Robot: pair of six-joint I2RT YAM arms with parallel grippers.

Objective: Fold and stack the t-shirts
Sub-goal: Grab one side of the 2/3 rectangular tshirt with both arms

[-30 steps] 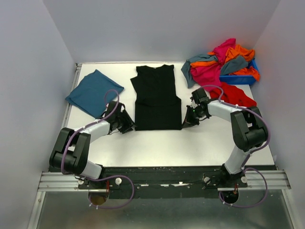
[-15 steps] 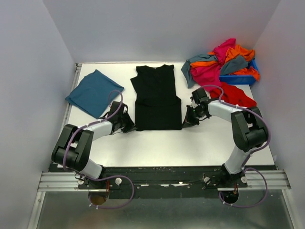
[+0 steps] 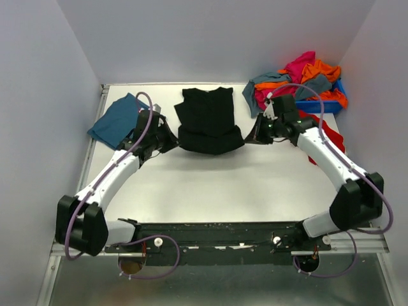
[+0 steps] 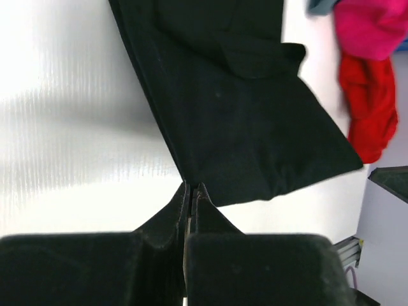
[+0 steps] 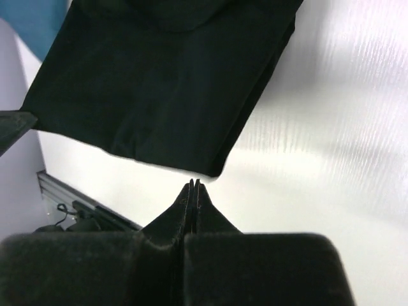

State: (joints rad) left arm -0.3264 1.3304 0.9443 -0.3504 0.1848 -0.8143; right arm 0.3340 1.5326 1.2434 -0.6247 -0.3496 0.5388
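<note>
The left end effector [image 3: 172,138] is squeezing shut on the near left corner of the soft black cloth t-shirt [image 3: 207,121]. The right end effector [image 3: 248,138] is squeezing shut on the near right corner. The shirt is lying mid white worktop [image 3: 223,191], with its near edge hanging between them.

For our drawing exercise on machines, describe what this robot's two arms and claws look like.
The left arm and right arm are white tubes between bulky black joints, each trailed by a thin purple cable. The left claw and right claw are black, tapering to thin tips.
</note>
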